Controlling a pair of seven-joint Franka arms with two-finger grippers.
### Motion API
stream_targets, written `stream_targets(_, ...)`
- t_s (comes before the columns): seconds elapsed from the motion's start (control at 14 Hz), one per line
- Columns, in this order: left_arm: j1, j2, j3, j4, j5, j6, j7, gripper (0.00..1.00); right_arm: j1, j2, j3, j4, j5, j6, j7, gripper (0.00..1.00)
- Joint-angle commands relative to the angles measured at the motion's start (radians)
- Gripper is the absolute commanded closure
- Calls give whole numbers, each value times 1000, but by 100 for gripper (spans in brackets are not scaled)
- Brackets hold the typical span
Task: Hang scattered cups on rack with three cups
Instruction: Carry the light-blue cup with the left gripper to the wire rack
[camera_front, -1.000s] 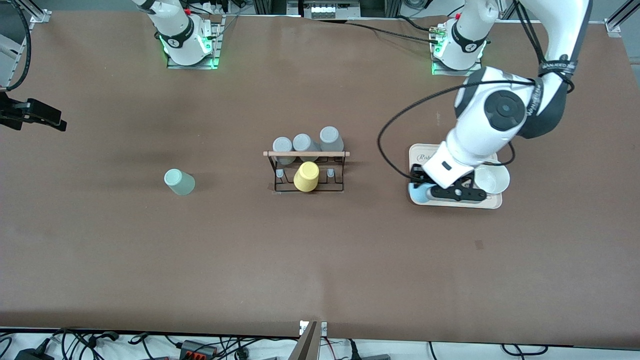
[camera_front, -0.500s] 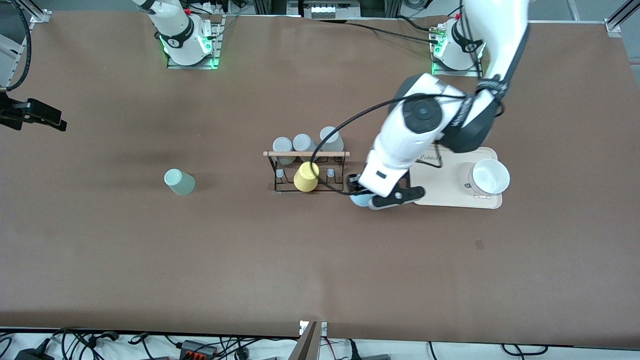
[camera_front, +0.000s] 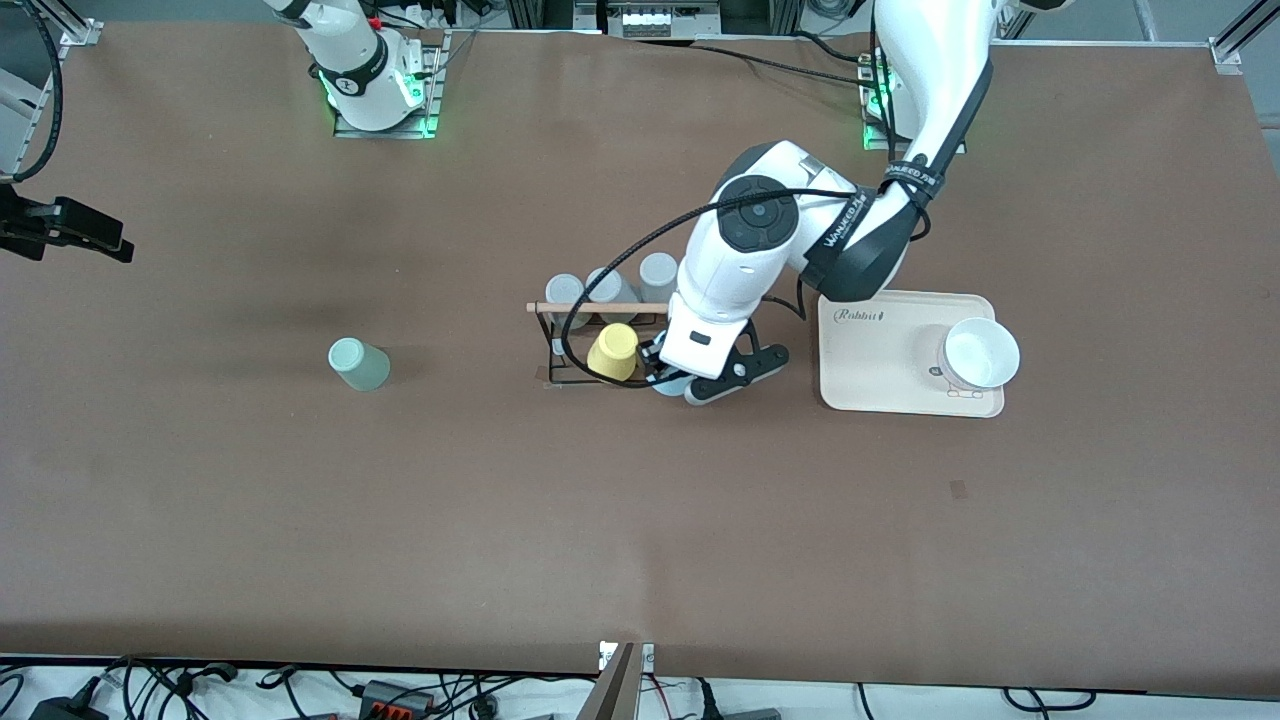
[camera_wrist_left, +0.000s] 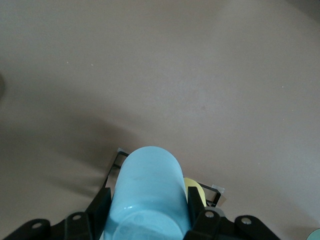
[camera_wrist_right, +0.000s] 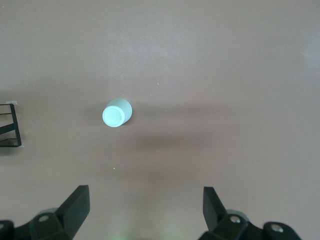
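Note:
My left gripper is shut on the light blue cup, its fingers pressed on the cup's two sides. It holds the cup over the black wire rack, at the rack's end toward the left arm and beside the yellow cup. Three grey cups stand on the rack's row farther from the front camera. The mint green cup stands on the table toward the right arm's end. My right gripper hangs open high over the table, with the mint cup below it.
A cream tray with a white bowl lies beside the rack toward the left arm's end. My black right gripper juts in at the table edge by the right arm's end.
My left arm has carried the light blue cup from over the tray across to the rack's end beside the yellow cup. Nothing else has moved.

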Motion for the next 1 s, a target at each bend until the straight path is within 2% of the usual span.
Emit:
stream_targets(0.0,-10,9,6,10,24,-28,-21,59,2,3,2,15,1,-16,10,0)
stream_targets(0.93,-47,6,2,-6,23,-68,-21,59,0,3,2,12,1,-18,8,0)
